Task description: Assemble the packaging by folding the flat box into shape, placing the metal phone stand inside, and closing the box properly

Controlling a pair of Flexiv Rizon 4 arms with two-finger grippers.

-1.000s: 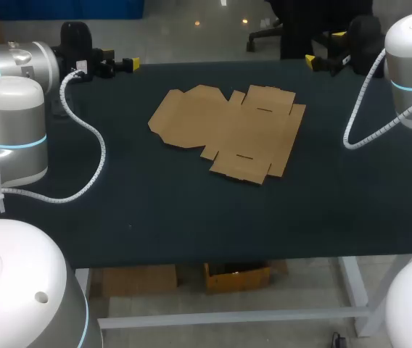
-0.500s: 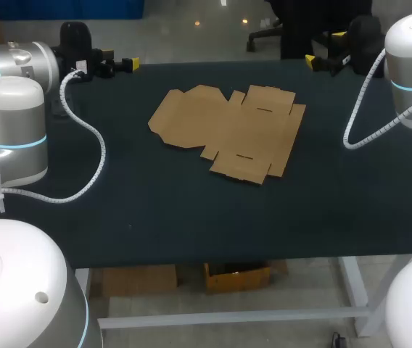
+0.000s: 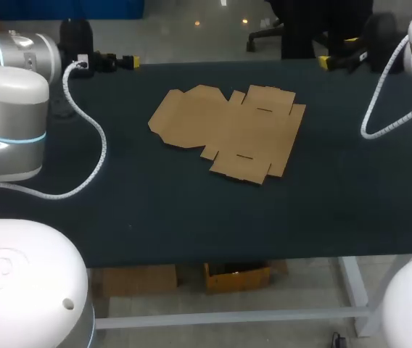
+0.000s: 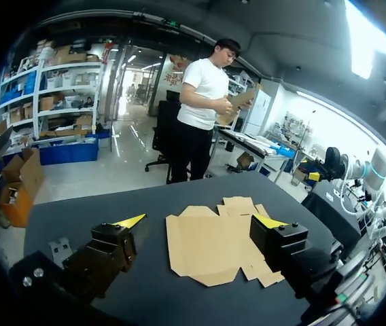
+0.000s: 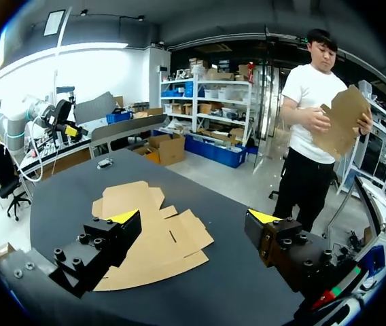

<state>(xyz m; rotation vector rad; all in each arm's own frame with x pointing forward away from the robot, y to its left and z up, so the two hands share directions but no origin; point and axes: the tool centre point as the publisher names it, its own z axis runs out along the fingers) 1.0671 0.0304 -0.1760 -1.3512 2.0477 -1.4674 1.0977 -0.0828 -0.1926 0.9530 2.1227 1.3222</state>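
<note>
The flat cardboard box (image 3: 228,134) lies unfolded on the dark table (image 3: 191,210), a little behind its middle. My left gripper (image 3: 131,62) sits at the back left edge, well apart from the box. In the left wrist view the left gripper (image 4: 200,221) is open, and the flat box (image 4: 210,248) lies on the table ahead of its fingers. My right gripper (image 3: 327,62) hovers at the back right edge. Its wrist view shows the right gripper (image 5: 193,216) open too, with the flat box (image 5: 145,238) ahead of it. A metal phone stand is in both wrist views.
A white coiled cable (image 3: 93,138) of my left arm loops over the table's left part. Another cable (image 3: 380,119) hangs from my right arm at the right. Bare tabletop surrounds the box on all sides up to the front edge.
My right arm has drawn back to the right, its gripper shifting right along the back edge. My left arm's elbow has swung right. The box has not moved.
</note>
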